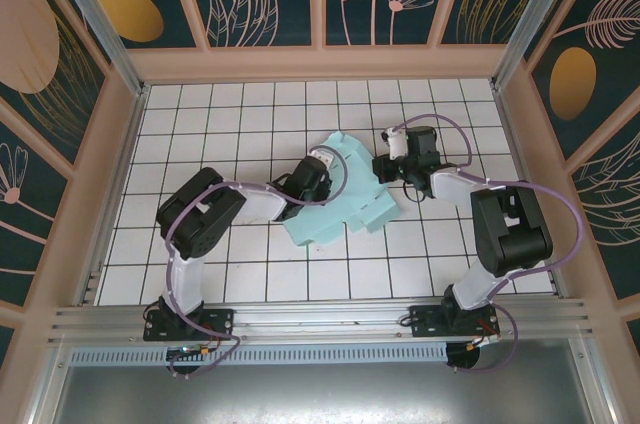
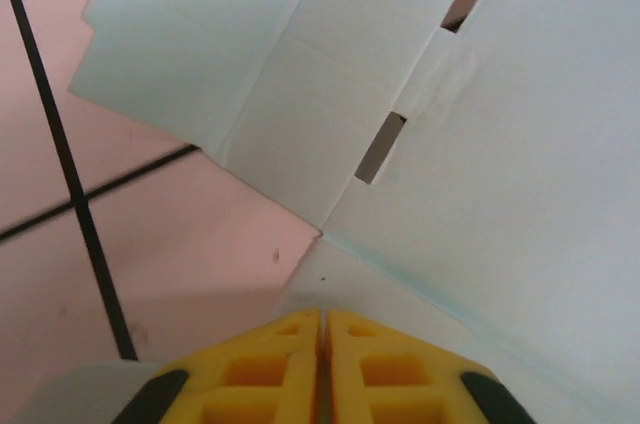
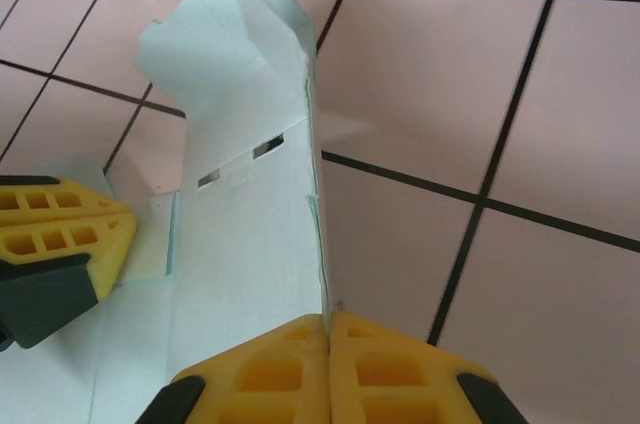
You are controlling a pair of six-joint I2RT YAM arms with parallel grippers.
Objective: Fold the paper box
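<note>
Step in hand: side-wall erection. Pale teal thin-card paper box (image 1: 352, 196), partly folded, lies mid-way across the white tiled worktop (image 1: 200, 114), between both arms. Right tool (image 3: 328, 320) is clamped on an upright wall panel. Left tool (image 2: 322, 316), fingers nearly together, sits at the base panel edge; grip undeterminable. Next move calls for creasing that wall square, base held flat.

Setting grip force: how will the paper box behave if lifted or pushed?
Probably floppy: the paper box is thin creased card, and the panel held by the right gripper bends up at a fold. Likely very light, so a push would slide it over the tiles rather than tip it. Its slots look easy to tear.
</note>
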